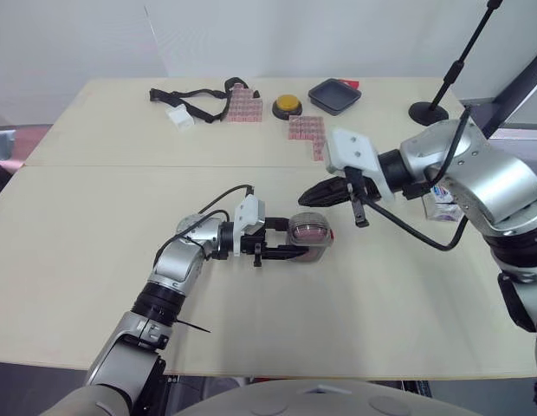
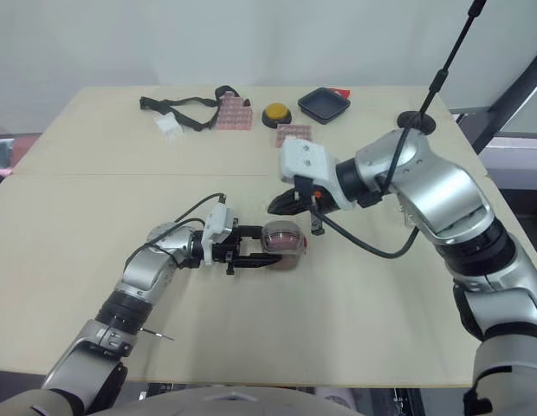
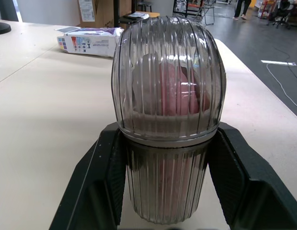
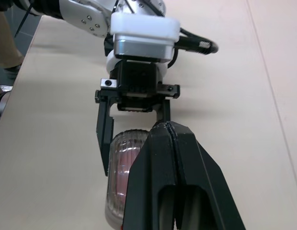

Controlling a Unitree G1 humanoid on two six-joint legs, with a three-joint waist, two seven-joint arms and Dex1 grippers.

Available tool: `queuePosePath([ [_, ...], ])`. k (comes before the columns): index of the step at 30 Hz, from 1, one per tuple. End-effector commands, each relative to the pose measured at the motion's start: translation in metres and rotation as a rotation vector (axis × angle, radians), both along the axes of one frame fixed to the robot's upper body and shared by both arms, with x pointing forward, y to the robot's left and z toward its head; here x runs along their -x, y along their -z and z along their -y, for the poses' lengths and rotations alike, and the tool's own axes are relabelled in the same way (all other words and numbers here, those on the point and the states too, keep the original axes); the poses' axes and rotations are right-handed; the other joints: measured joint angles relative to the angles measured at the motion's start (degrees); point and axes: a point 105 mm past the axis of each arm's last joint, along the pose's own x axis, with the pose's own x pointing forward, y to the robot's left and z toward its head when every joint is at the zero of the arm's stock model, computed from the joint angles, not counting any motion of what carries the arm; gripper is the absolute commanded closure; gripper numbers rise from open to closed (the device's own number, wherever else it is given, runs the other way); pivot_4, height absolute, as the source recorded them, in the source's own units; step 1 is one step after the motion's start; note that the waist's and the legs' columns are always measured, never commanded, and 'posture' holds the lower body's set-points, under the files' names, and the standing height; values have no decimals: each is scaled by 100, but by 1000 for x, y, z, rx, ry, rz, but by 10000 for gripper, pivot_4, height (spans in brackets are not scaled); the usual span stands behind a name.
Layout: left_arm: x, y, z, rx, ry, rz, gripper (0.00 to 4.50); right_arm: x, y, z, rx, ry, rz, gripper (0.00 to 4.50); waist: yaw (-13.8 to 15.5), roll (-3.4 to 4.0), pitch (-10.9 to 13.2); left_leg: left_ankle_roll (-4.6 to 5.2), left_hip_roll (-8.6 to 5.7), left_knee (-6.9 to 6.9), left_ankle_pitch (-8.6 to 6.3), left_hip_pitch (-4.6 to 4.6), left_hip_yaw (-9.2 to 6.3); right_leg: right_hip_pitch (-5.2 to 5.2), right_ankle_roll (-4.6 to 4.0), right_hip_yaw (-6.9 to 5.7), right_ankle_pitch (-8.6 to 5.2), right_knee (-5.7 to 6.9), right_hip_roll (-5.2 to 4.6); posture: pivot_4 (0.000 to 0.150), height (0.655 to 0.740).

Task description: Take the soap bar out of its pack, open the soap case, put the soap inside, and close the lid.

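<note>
**At table centre: case shut, soap inside**

At the near middle of the table (image 1: 95,217), the left claw (image 1: 290,241) grips the case (image 1: 310,234) by its lower half, one finger on each flank. The pink soap (image 3: 175,91) shows through the ribbed clear dome, and the lid looks seated all round, so the task seems almost done.

Just off the case at 12 o'clock, the right claw (image 1: 305,199) hovers with its fingers pressed together on nothing.

The case is probably light, stiff and smooth. The ribs should give some bite, but a hard squeeze on the dome could pop it, so the base flanks are the safer hold.

The pack (image 3: 88,40) lies at 3 o'clock. Towards 12, well apart, sit pink blocks (image 1: 307,130), a yellow button (image 1: 287,106) and a black tray (image 1: 334,95); a strap (image 1: 195,100) lies at 11.
</note>
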Motion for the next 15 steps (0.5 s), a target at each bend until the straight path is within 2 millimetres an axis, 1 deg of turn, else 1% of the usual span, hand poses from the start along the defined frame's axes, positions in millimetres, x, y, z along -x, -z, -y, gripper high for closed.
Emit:
queuePosePath([
  [1,0,-10,-2,28,1,34,25716,0,-18,1,-81,13,47,44853,2,0,0,0,0,0,0,0,0,0,0,0,0,0,0,1500,7400],
  [4,0,-10,-2,30,1,35,25716,2,-17,4,-137,25,50,36379,24,0,0,0,0,-1,0,-1,-1,0,0,-1,0,-2,0,1500,7400],
  [6,1,-10,-1,31,1,35,25716,3,-12,8,-175,35,41,30264,50,0,0,0,0,-2,0,-2,-1,1,0,-2,0,-6,-1,1500,7400],
  [7,1,-10,-1,32,1,36,25716,4,-7,12,-181,34,49,26488,56,0,0,0,0,-2,0,-3,0,1,0,-2,0,-8,-1,1500,7400],
  [10,1,-10,-1,33,0,39,25716,8,1,18,-196,27,51,16588,61,0,0,0,-1,-5,-1,-4,0,0,0,-2,0,-10,-1,1500,7400],
  [15,3,-9,-2,27,9,52,25716,11,19,26,-163,24,33,132,56,0,0,0,-1,-6,-1,-2,-1,0,0,-3,0,-13,-1,1500,7400],
])
